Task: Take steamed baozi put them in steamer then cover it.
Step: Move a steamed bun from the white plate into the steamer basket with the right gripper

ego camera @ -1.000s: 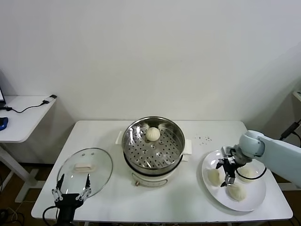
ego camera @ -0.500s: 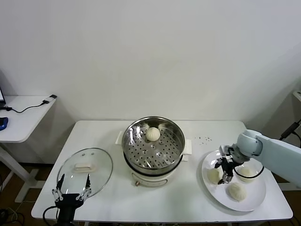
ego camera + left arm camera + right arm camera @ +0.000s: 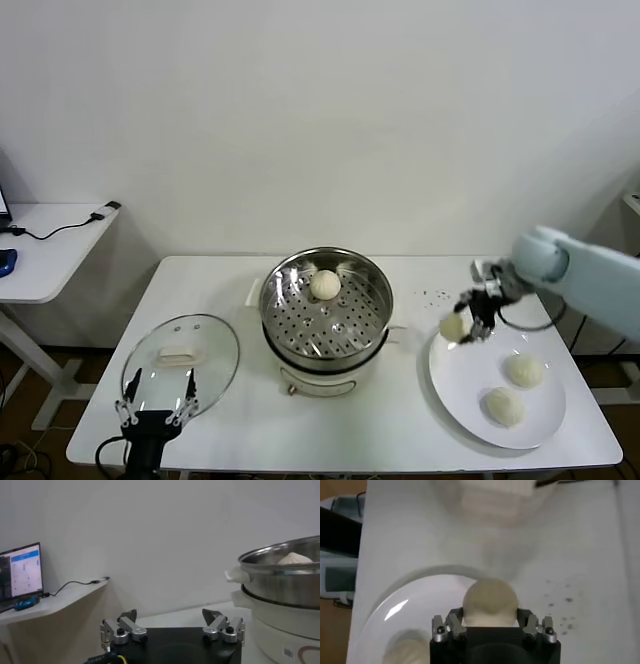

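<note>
Four steamed baozi (image 3: pixel 325 284), one steamer (image 3: pixel 326 312), one cover (image 3: pixel 180 361), one white plate (image 3: pixel 497 385), two tables (image 3: pixel 230 280)

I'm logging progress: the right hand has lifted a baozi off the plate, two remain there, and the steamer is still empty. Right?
Not quite: the steamer already holds one baozi, as the head view shows. The rest stands: the right hand holds a baozi above the plate, where two remain.

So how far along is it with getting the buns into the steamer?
One bun already sits in the steamer. The right gripper is shut on a second bun, held above the plate's edge. Two buns still lie on the plate, and the lid rests on the table by the open left gripper, so covering is left.
</note>
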You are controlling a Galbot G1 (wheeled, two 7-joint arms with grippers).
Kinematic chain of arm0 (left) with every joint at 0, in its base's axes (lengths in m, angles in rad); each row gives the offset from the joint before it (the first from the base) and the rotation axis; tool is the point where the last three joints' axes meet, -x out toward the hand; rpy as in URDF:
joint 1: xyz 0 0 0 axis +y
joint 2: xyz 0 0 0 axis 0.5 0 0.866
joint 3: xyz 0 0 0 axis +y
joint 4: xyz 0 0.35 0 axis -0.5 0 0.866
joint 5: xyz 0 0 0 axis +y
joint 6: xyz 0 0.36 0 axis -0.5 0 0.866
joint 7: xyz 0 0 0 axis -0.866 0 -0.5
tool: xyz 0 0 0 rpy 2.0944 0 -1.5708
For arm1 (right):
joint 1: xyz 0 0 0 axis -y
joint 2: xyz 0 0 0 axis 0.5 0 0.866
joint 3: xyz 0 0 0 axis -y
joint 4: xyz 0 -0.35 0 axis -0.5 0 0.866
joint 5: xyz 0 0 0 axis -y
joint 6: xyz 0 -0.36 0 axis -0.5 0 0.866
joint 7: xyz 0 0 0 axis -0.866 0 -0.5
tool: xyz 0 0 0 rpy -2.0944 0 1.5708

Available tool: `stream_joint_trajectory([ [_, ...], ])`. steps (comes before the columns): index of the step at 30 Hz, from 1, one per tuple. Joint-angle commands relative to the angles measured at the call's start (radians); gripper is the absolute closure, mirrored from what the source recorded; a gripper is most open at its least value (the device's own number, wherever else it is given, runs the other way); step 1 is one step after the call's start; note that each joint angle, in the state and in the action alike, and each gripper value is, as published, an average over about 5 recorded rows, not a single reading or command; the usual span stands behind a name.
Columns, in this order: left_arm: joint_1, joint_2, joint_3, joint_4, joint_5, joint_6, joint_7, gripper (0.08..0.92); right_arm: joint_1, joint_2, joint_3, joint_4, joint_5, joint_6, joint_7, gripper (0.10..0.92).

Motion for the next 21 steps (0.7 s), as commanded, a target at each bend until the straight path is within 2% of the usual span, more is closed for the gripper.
stream_joint_trajectory([
  [1,0.000,0.000,0.003,-0.002,0.000,0.000,0.001,0.177,0.399,0.253,-0.227,-0.076,0.286,-0.004,-0.005,0.338],
  [9,0.008,0.002,0.014,-0.002,0.002,-0.007,0.001,0.177,0.396,0.478,-0.243,-0.109,0.419,-0.045,0.029,0.338],
  [21,0.004,0.008,0.010,0.006,0.003,-0.010,0.003,0.177,0.202,0.703,-0.199,-0.142,0.396,-0.105,0.109,0.338],
])
